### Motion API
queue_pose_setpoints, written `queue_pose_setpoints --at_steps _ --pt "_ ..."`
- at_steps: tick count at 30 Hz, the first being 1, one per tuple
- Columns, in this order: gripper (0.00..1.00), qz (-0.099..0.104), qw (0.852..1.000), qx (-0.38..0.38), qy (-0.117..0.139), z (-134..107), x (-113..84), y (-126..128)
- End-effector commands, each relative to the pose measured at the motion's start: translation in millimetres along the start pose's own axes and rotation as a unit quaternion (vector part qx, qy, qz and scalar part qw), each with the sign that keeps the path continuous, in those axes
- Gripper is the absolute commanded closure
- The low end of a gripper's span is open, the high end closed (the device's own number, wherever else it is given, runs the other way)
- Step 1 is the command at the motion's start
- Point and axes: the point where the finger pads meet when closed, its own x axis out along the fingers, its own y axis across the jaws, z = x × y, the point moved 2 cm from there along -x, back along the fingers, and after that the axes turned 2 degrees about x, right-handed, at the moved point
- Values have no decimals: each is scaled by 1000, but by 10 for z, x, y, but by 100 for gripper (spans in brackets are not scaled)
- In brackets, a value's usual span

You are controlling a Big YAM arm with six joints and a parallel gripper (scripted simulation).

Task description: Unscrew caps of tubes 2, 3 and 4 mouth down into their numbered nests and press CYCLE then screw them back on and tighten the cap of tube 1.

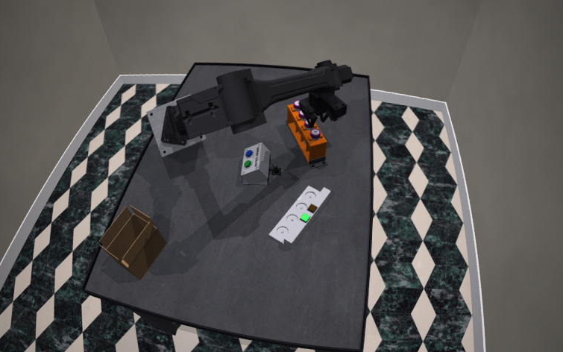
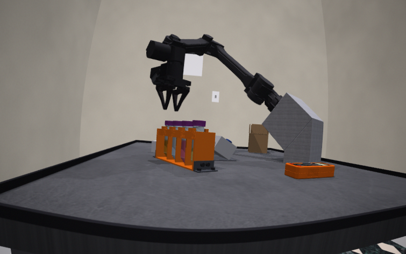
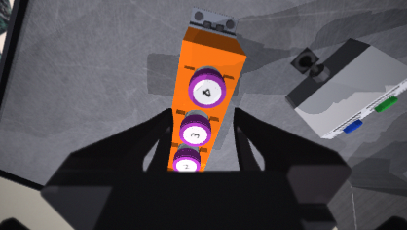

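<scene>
We are seeing a place like a laboratory: near one edge of the tabletop (image 1: 248, 280) (image 2: 198, 202) (image 3: 97, 97), capped tubes are standing in an orange rack (image 1: 317, 151) (image 2: 205, 146) (image 3: 214, 51), and numbers are showing on three caps.
</scene>
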Motion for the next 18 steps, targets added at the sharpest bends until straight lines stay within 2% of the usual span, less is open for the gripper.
queue_pose_setpoints --at_steps 1,3,5,7,10,11,13,14,15,16,18 --pt "51 9 997 -78 -1 -164 -114 179" --pt "51 0 986 -168 1 -407 -55 103" --pt "51 5 979 -206 0 -484 -61 152" --pt "51 13 963 -268 -2 -611 -101 267" --pt "51 13 960 -279 -2 -615 -97 261" --pt "51 8 955 -297 1 -524 -33 285" --pt "51 17 920 -392 -4 -850 -120 352" --pt "51 17 920 -392 -4 -850 -119 352" --pt "51 16 903 -430 -4 -935 -120 368" --pt "51 10 899 -438 -2 -976 -73 276" --pt "51 15 867 -498 -5 -1106 -122 401"
